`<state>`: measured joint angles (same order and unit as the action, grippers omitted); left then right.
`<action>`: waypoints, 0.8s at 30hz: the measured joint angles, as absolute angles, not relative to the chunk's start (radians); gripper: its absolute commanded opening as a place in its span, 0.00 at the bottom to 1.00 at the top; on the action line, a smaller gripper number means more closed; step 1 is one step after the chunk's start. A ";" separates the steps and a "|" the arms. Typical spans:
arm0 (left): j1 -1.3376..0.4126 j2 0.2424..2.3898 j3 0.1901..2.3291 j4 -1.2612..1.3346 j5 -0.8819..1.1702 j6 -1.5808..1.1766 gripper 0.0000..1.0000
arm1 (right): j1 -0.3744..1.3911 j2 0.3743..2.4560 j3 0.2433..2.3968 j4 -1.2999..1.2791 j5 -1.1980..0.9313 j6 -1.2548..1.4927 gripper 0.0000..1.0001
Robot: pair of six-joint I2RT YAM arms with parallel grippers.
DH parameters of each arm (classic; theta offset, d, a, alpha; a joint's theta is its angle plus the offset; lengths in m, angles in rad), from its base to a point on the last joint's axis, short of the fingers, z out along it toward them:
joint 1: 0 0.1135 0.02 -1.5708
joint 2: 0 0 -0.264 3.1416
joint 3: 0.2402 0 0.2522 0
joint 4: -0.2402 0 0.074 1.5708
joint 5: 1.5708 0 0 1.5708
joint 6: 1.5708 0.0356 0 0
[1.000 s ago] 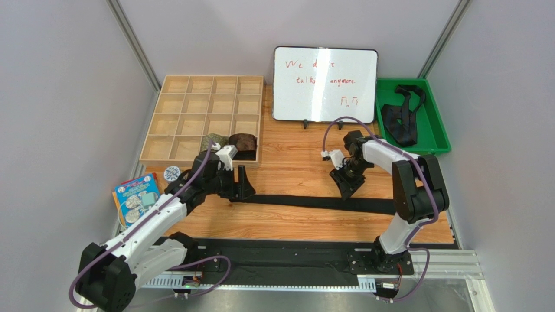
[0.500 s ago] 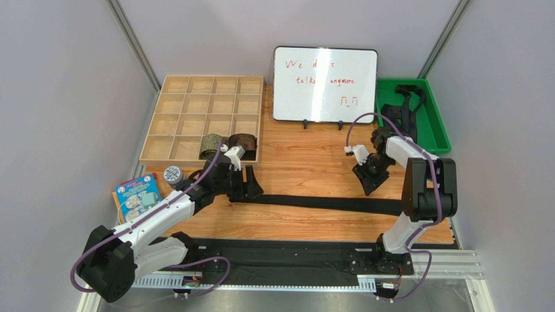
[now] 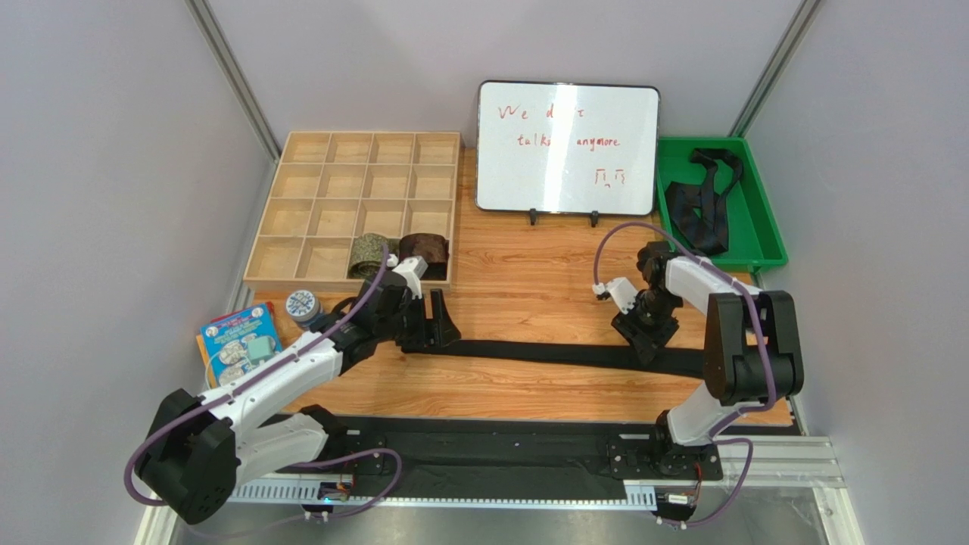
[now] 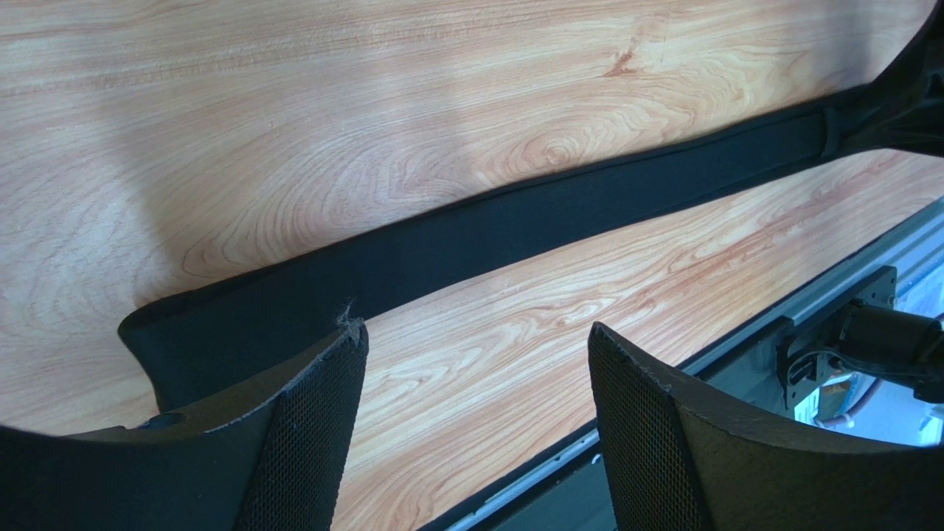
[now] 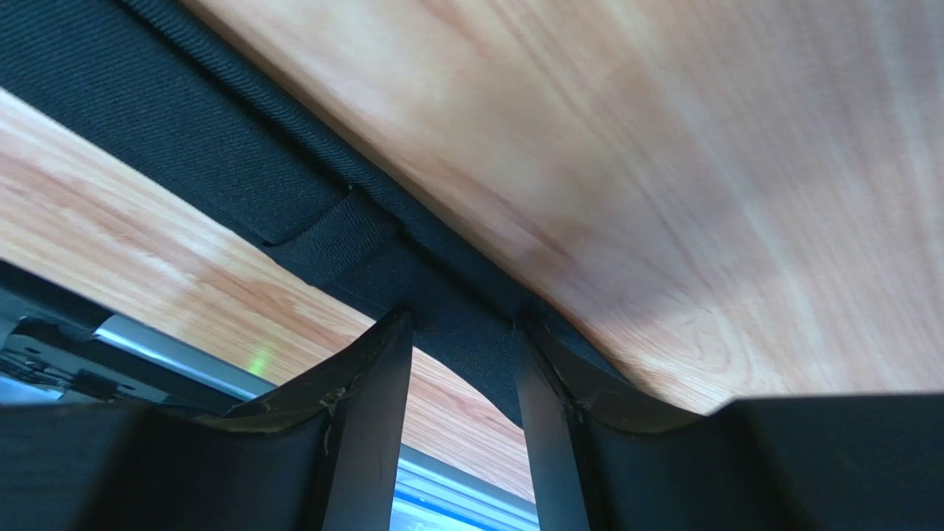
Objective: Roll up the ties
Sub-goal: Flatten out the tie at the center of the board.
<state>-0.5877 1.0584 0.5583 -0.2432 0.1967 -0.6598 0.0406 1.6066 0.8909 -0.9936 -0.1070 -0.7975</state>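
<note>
Partly hidden, black tie (image 3: 546,353) ends under left gripper (image 3: 436,334), right arm

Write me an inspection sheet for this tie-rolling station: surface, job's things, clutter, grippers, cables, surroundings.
Surface: wooden table, no spills seen.
Job's things: one black tie lies flat across the table. An olive coil and a reddish-brown coil sit in neighbouring near-row compartments of the wooden tray. More black ties are heaped in the green bin.
Clutter: colourful booklet and small round item near the table's left edge.
Grippers: left gripper open wide at the flat tie's left end. Right gripper open more narrowly, tips short of its right end.
Cables: left purple cable and right purple cable loop along the arms, no snag seen.
Surroundings: whiteboard with red writing at the back, grey walls.
</note>
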 measured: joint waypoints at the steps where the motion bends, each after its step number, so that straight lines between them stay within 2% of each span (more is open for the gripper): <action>1: -0.588 1.063 0.558 -0.243 0.196 -0.659 0.79 | 0.041 1.617 0.897 -0.993 -0.093 -0.792 0.45; 5: -0.588 1.093 0.558 -0.241 0.185 -0.651 0.78 | 0.020 1.663 0.930 -0.999 -0.046 -0.781 0.43; 14: -0.590 1.258 0.583 -0.187 0.175 -0.616 0.73 | -0.175 1.787 1.064 -1.037 0.020 -0.809 0.44; 19: -0.590 1.282 0.637 -0.178 0.174 -0.606 0.75 | -0.218 1.847 1.136 -1.055 0.064 -0.865 0.45; 24: -0.590 1.254 0.643 -0.183 0.176 -0.616 0.75 | -0.235 1.856 1.161 -1.056 0.064 -0.923 0.57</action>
